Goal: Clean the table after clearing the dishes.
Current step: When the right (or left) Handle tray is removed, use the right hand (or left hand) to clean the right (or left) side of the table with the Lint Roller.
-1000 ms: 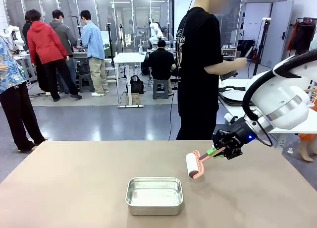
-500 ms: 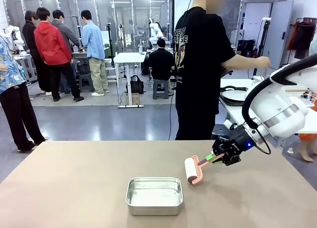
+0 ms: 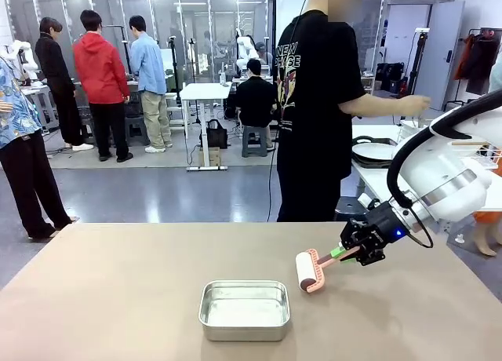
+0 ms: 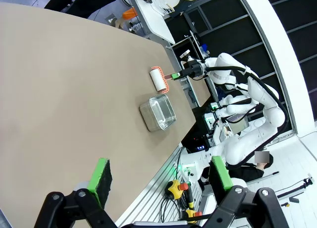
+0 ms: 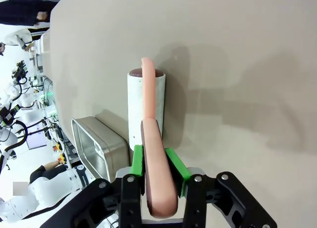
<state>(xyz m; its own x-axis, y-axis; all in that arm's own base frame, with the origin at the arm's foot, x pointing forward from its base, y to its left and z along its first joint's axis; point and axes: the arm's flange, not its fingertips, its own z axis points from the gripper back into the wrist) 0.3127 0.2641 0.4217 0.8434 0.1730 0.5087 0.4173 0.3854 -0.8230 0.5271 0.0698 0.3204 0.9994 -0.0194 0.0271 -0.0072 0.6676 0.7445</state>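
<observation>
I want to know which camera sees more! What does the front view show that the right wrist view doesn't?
Front view: part of the white right arm, and the person in a black printed T-shirt. Right wrist view: the right hand's green pads clamping the lint roller's pink handle. Both: that roller, the steel pan, the table.

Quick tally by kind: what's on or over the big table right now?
Pan: 1
Roller, held in the right end effector: 1
Total: 2
</observation>
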